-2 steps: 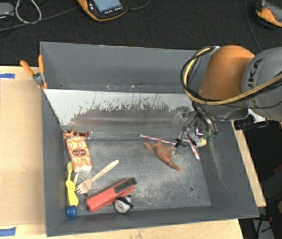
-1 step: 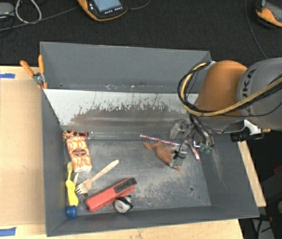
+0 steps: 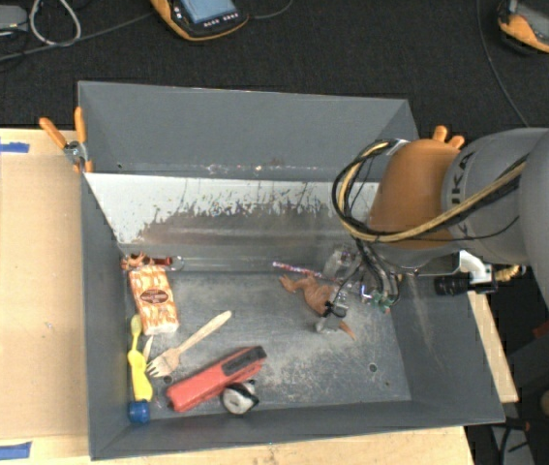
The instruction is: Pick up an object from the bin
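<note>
A brown figure [image 3: 303, 285] is seen just left of the end effector [image 3: 333, 318], long axis left-right; the end effector's opening cannot be told.

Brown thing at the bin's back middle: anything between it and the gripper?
Nothing visible. The gripper sits right beside the brown thing; the red tool and wooden fork lie well clear of both.

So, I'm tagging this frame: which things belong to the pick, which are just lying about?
In the job: pincer, brown thing beside it, bin.
Lying about: snack packet, yellow brush, wooden fork, red tool, all at the bin's left.
</note>
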Robot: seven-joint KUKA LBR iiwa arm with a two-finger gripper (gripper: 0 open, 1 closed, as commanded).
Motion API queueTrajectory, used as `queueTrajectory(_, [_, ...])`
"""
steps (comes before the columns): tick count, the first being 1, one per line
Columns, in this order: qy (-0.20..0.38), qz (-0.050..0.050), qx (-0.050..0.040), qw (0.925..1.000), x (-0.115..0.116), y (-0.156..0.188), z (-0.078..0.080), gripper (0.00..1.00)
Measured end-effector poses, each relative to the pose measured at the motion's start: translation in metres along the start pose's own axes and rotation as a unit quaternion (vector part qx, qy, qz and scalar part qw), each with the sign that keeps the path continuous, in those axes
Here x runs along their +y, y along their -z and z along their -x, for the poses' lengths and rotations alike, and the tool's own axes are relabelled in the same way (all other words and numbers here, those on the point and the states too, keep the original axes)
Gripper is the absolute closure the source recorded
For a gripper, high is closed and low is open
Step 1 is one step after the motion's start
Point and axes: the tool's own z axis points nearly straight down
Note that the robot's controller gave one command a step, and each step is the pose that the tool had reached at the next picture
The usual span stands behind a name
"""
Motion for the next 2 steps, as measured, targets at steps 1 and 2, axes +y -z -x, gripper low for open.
queueTrajectory(1, [-0.038,-0.001,0.0022,0.9993,-0.0038,-0.0075,-0.0007,1.00])
queueTrajectory(2, [-0.037,-0.001,0.0021,0.9993,-0.0039,-0.0075,-0.0007,1.00])
